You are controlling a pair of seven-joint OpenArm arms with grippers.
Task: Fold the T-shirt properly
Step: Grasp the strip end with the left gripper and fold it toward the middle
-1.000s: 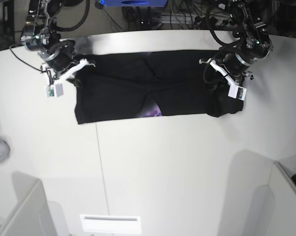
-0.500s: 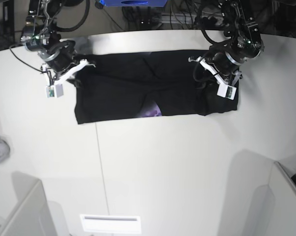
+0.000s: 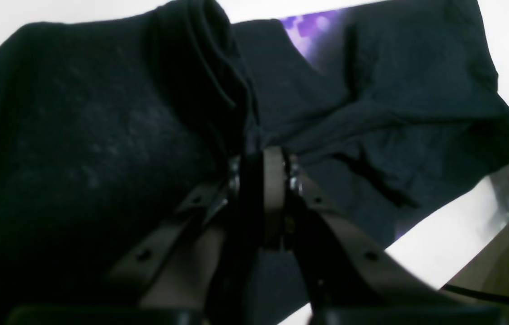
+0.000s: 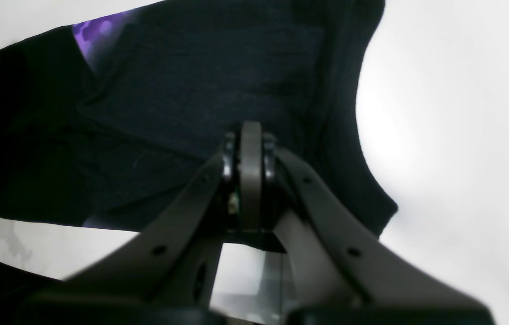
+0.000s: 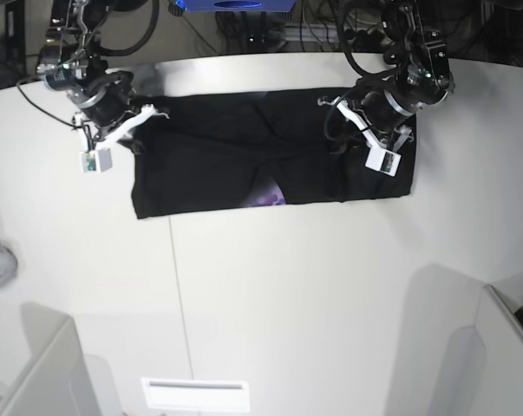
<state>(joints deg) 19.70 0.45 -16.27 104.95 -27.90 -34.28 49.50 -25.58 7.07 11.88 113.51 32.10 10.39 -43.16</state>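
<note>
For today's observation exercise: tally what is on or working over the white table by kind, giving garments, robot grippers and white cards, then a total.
Garments: 1, the black T-shirt
Robot grippers: 2, the left gripper shut on the T-shirt and the right gripper shut
White cards: 1, the white card at the near edge
Total: 4

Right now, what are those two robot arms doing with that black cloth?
They are folding a black T-shirt on a white table. The left gripper has its jaws shut on a bunch of cloth at one end and is lifting that end over the rest of the shirt. The right gripper sits at the other end with its jaws shut; whether it pinches any cloth is unclear. A bit of purple print peeks out near the front edge.
</note>
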